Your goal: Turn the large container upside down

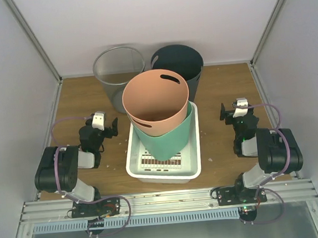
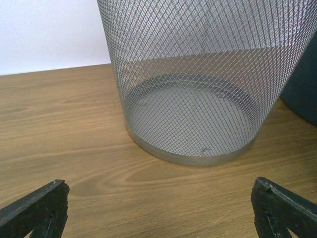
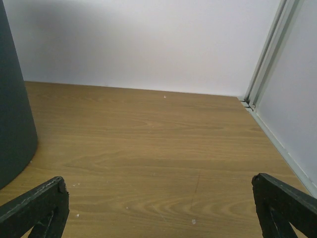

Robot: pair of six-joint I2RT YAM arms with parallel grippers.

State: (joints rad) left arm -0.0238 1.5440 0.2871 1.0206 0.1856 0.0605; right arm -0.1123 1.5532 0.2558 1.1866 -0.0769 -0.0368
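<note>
Nothing is held yet: the left gripper (image 1: 100, 118) and the right gripper (image 1: 237, 106) both stand with jaws spread wide and empty, one on each side of the white tray (image 1: 192, 166) at the near middle of the table (image 1: 218, 91). The salmon bin (image 1: 156, 102), which I take to be the large container, stands mouth-up and tilted. It is nested in a green bin (image 1: 166, 139) that sits in that tray. The wire mesh bin (image 1: 119, 72) and the dark bin (image 1: 179, 64) stand just behind it, far left and far right. The step in hand is the approach and first grip. It is probably best to take the salmon bin by its rim from both sides, each pair of jaws straddling the thin wall, and lift it straight up clear of the green bin before rolling it over. The nesting could drag the green bin along, and the two far bins leave little room behind, so the turn is better made high above the tray.
</note>
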